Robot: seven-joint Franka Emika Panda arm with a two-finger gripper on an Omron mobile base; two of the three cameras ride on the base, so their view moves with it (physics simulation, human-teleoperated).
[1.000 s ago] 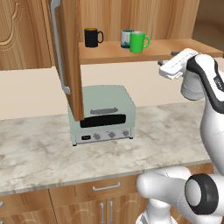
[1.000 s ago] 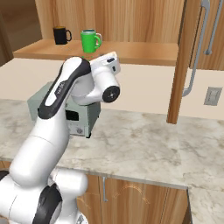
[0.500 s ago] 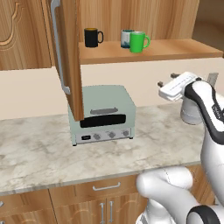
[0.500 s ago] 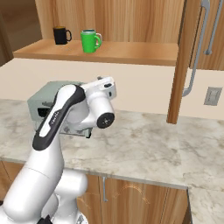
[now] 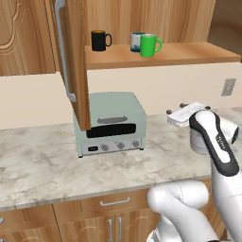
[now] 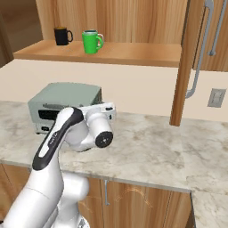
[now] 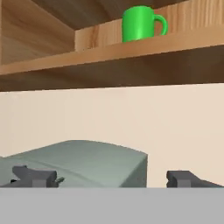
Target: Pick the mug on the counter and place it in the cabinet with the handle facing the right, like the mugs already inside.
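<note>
The green mug [image 5: 149, 45] stands upright on the cabinet [image 5: 189, 53] shelf, beside the teal-and-white mug [image 5: 136, 41]. Its handle [image 5: 159, 44] points right, as does the black mug's [image 5: 98, 40]. In the right base view the green mug [image 6: 91, 41] stands right of the black one, mostly hiding the teal-and-white mug. My gripper [image 5: 176, 110] hangs open and empty over the counter [image 5: 38, 165], well below the shelf and right of the toaster oven. Through the hand view the mug [image 7: 140, 22] sits high up on the shelf edge, and the gripper [image 7: 111, 178] has nothing between its fingertips [image 7: 35, 177].
A pale green toaster oven [image 5: 111, 124] stands on the counter under the shelf. The open cabinet door [image 5: 72, 61] with its long silver handle juts out over the oven's left end. A wall socket [image 5: 229, 87] is at the right. Drawers sit below the counter edge.
The arm has dropped from shelf height to the level of the toaster oven's top, away from the cabinet. The gripper stays open. The green mug stays put on the shelf.
</note>
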